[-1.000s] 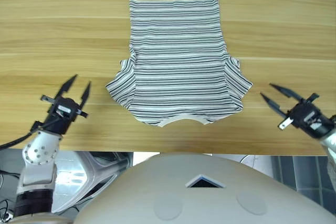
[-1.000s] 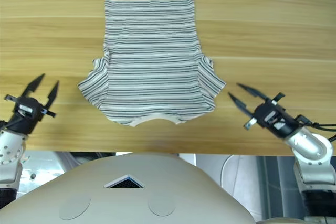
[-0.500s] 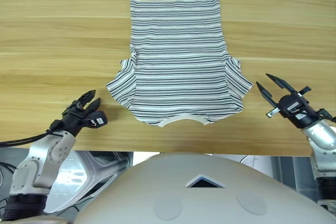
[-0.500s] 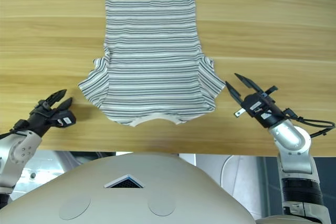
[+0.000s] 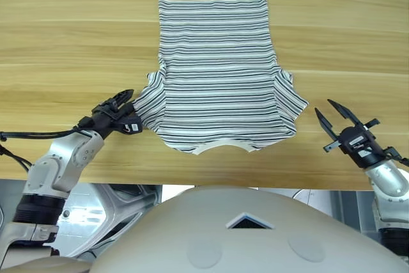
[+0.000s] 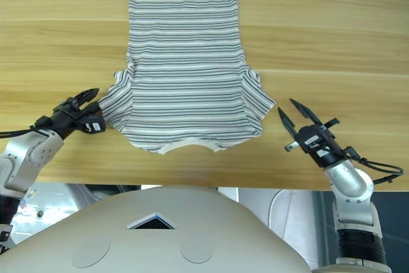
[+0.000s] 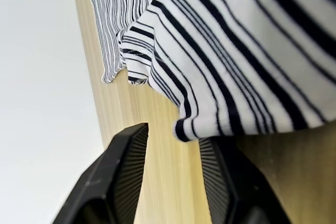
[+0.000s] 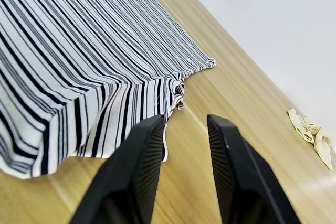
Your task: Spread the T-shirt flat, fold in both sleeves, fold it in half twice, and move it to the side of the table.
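Observation:
A black-and-white striped T-shirt (image 5: 217, 75) lies flat on the wooden table (image 5: 77, 43), collar toward the front edge and hem at the far side. Both short sleeves stick out to the sides. My left gripper (image 5: 131, 108) is at the tip of the left sleeve (image 5: 146, 103), open. The sleeve's hem (image 7: 181, 127) sits right at its fingertips. My right gripper (image 5: 324, 108) stands open over bare wood a little to the right of the right sleeve (image 5: 291, 97), with nothing between its fingers (image 8: 149, 145). From there the T-shirt (image 8: 79, 51) spreads away ahead.
The table's front edge (image 5: 96, 180) runs close behind both grippers. A small cream scrap (image 8: 311, 132) lies on the wood far off, near the table's far side. Bare wood stretches wide to the left and right of the shirt.
My left gripper swung in from the far left along the front edge to the left sleeve's tip. My right gripper edged toward the right sleeve, then drew back slightly, staying open.

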`<action>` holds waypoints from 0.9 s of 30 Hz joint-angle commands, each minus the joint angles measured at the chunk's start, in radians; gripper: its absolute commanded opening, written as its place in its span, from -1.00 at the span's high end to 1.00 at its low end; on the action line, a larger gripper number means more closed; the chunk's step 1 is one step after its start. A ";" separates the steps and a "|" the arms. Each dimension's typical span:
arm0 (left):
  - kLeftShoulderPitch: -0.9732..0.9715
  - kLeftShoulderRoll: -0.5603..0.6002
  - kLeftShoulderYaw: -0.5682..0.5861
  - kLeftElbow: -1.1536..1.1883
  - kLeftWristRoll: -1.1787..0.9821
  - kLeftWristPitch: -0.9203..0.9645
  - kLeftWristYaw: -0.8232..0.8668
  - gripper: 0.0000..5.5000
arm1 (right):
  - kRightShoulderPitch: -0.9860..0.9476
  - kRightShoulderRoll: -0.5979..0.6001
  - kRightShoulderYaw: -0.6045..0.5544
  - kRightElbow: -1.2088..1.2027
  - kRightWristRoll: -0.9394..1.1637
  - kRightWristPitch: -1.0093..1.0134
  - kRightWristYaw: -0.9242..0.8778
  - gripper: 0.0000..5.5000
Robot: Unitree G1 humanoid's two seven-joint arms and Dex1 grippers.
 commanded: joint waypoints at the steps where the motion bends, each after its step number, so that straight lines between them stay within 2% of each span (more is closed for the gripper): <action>1: 0.029 0.020 -0.061 0.022 0.017 -0.015 -0.042 0.36 | 0.006 0.012 -0.015 -0.002 -0.009 0.000 -0.011 0.46; 3: 0.039 0.033 -0.065 0.019 0.010 -0.014 -0.046 0.36 | 0.007 0.014 -0.015 -0.002 -0.008 0.003 -0.011 0.46; 10: 0.079 0.061 -0.062 -0.007 -0.005 -0.003 -0.050 0.82 | 0.006 0.017 -0.017 -0.003 -0.005 0.013 -0.008 0.45; 14: 0.092 0.073 -0.062 -0.013 -0.006 0.004 -0.057 1.00 | 0.005 0.019 -0.018 -0.002 -0.005 0.015 -0.007 0.45; 21: 0.099 0.060 -0.040 -0.018 -0.008 0.037 -0.032 1.00 | 0.011 0.021 -0.019 -0.001 -0.003 0.013 -0.007 0.45; 27: 0.100 -0.070 -0.009 -0.047 -0.092 0.077 0.068 1.00 | 0.007 0.021 -0.014 0.003 -0.008 0.009 -0.004 0.45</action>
